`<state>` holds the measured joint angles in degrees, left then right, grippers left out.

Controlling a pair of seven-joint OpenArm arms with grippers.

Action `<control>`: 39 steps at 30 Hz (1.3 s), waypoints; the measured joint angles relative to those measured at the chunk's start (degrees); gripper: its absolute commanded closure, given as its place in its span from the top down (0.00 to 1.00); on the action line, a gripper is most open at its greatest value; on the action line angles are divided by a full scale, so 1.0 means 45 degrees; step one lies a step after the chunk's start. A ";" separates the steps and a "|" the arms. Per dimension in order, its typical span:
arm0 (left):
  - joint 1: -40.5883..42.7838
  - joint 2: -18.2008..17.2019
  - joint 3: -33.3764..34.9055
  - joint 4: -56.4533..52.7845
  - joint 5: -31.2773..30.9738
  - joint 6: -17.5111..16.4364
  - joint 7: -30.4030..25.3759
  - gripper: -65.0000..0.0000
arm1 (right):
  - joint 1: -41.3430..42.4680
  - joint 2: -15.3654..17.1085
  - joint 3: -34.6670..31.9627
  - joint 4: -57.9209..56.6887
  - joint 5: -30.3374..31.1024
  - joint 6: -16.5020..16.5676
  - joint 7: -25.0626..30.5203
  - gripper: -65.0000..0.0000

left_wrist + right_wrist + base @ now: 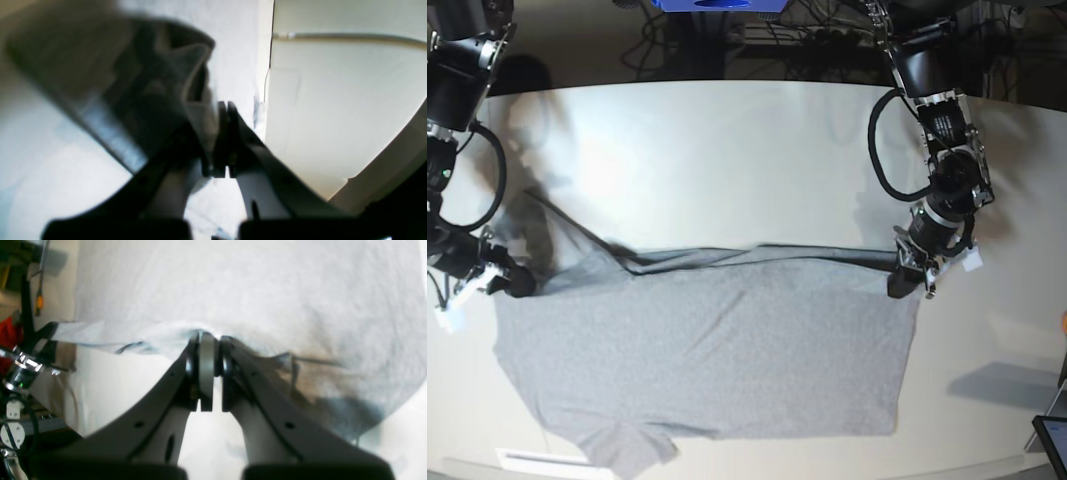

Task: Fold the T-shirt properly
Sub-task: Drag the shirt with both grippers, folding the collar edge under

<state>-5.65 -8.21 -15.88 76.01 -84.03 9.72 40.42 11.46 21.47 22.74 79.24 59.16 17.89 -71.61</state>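
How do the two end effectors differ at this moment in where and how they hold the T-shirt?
The left end effector grips the T-shirt at the base view's right corner of its upper edge; the right end effector grips the opposite, left corner. In the wrist views, the left end effector has dark bunched cloth hanging beside it, while the right end effector faces smooth, spread fabric. Both are shut on the shirt.

Plain off-white counter [727,150], black cables [727,40] tangled along the back edge, plus a blue thing [717,5] poking in up top.
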 measured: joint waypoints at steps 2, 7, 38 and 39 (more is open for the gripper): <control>-0.0146 0.0049 -0.0024 -0.0209 0.0039 0.0092 -0.0034 0.00 | 0.0078 -0.0034 -0.0005 -0.0359 0.0092 0.0005 0.0000 0.00; -0.0772 0.0073 -0.0039 -0.0588 0.0024 0.0068 -0.0029 0.00 | 0.0340 0.0049 -0.0680 -0.0636 0.0049 0.0000 0.0675 0.00; -0.2293 0.0010 -0.0044 -0.2312 0.0806 -0.0005 -0.0083 0.01 | 0.0704 0.0476 -0.2001 -0.3143 0.0092 0.0000 0.4070 0.12; -0.2297 0.0010 -0.0049 -0.2312 0.0801 -0.0010 -0.0078 0.04 | 0.0748 0.0476 -0.2001 -0.3191 0.0092 0.0000 0.4133 0.17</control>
<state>-15.99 -8.16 -16.10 65.60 -80.42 9.67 40.07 14.83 23.62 13.74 64.88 59.57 17.89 -53.01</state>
